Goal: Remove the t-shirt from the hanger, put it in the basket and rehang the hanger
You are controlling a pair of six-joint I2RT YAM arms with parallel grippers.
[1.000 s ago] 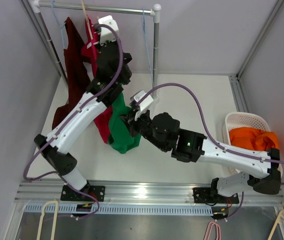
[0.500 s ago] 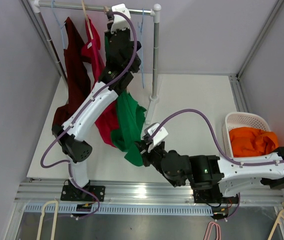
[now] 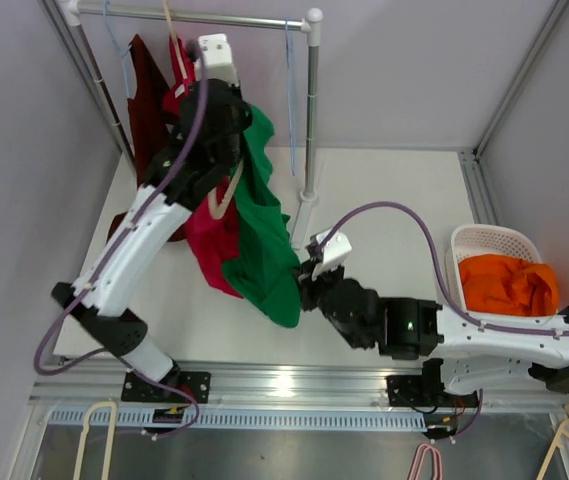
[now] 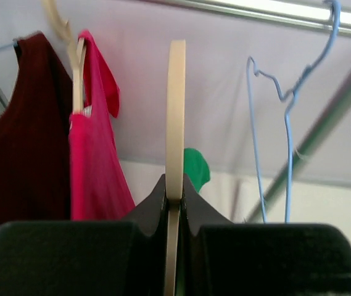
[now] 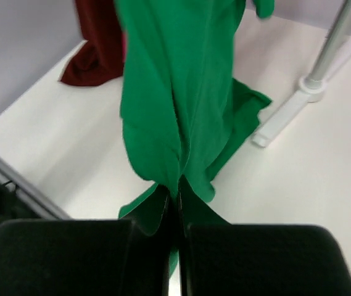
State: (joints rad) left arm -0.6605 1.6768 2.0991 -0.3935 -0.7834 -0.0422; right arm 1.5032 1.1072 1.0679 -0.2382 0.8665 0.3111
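A green t-shirt (image 3: 264, 240) hangs on a beige hanger (image 3: 226, 200) and is stretched between my two grippers. My left gripper (image 3: 226, 100) is shut on the hanger's neck below the rail. In the left wrist view the hanger's hook (image 4: 175, 111) rises from between the shut left gripper (image 4: 174, 185), with a bit of the green shirt (image 4: 195, 168) behind. My right gripper (image 3: 304, 285) is shut on the t-shirt's lower edge. In the right wrist view the green shirt (image 5: 175, 92) runs up from the shut right gripper (image 5: 176, 194).
A pink shirt (image 3: 209, 235) and a dark red shirt (image 3: 149, 110) hang on the rail (image 3: 194, 15) at the left. A blue wire hanger (image 4: 286, 123) hangs at the right, by the rack's post (image 3: 310, 110). A white basket (image 3: 474, 232) with orange cloth (image 3: 504, 280) stands at the right.
My left arm still holds the hanger up near the rail. My right gripper has shifted slightly right and back with the shirt's hem, and the green shirt now hangs stretched between them.
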